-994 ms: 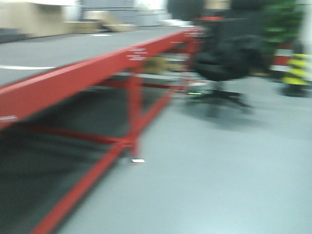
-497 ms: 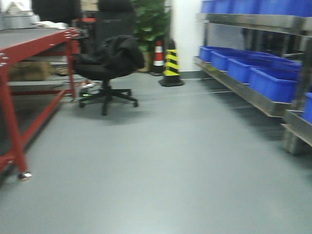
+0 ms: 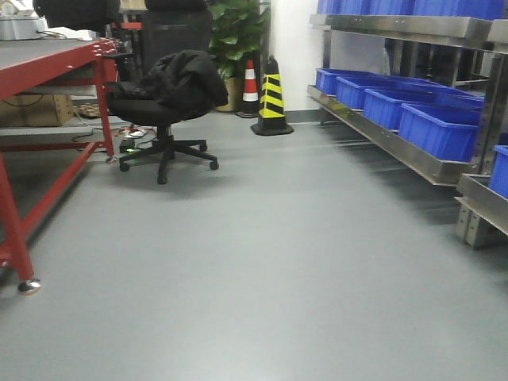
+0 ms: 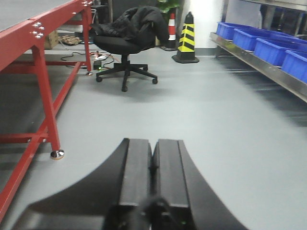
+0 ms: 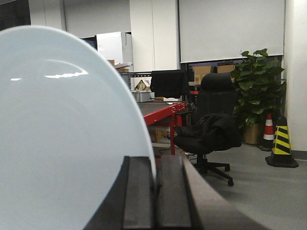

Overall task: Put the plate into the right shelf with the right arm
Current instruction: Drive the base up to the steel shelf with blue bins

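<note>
On the right wrist camera I see the plain glossy white round plate (image 5: 62,134) filling the left of the view. Its rim is pinched between the right jaws, which are clamped tight on it. The left jaws are pressed fully together with nothing between them, pointing out across the grey floor (image 4: 216,120). From the front camera, the shiny stainless-steel right shelf (image 3: 373,136) runs along the right side, with blue plastic bins (image 3: 436,131) sitting on its rails. The red-framed counter (image 3: 48,63) stands to the left. A black office chair (image 3: 163,99) and a yellow-and-black striped cone (image 3: 271,99) stand further back, between counter and shelf.
</note>
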`<state>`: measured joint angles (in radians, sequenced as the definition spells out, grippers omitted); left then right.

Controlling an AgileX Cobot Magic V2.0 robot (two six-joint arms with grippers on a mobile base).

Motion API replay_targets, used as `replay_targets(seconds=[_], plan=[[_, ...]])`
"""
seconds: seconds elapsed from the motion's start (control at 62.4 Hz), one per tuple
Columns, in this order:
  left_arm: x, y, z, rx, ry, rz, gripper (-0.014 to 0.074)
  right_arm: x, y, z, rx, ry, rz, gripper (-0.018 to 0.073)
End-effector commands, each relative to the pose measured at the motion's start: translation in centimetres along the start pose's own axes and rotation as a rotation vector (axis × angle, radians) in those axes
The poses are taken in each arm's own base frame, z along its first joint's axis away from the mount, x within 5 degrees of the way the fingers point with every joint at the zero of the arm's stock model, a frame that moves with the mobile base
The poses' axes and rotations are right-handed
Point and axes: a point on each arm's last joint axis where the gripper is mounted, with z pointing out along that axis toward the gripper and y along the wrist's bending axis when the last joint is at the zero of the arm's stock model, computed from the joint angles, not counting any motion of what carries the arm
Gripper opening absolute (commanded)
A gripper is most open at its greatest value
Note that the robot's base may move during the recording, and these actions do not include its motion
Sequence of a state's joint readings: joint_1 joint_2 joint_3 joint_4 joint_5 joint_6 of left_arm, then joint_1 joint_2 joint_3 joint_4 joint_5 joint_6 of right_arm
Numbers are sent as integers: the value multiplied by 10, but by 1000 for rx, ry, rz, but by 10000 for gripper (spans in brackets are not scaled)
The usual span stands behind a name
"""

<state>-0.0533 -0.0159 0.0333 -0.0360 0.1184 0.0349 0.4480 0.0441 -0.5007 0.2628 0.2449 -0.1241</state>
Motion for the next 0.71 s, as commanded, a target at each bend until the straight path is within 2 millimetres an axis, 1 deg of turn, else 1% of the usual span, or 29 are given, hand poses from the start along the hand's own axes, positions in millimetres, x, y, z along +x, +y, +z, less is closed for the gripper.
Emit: replay_targets(seconds=[0.0, 0.69], plan=[[-5, 0, 0, -4, -84, -9, -47, -16, 0, 1, 16, -105, -9, 57], [-5, 0, 0, -4, -84, -9, -47, -16, 0, 1, 16, -104, -9, 57]])
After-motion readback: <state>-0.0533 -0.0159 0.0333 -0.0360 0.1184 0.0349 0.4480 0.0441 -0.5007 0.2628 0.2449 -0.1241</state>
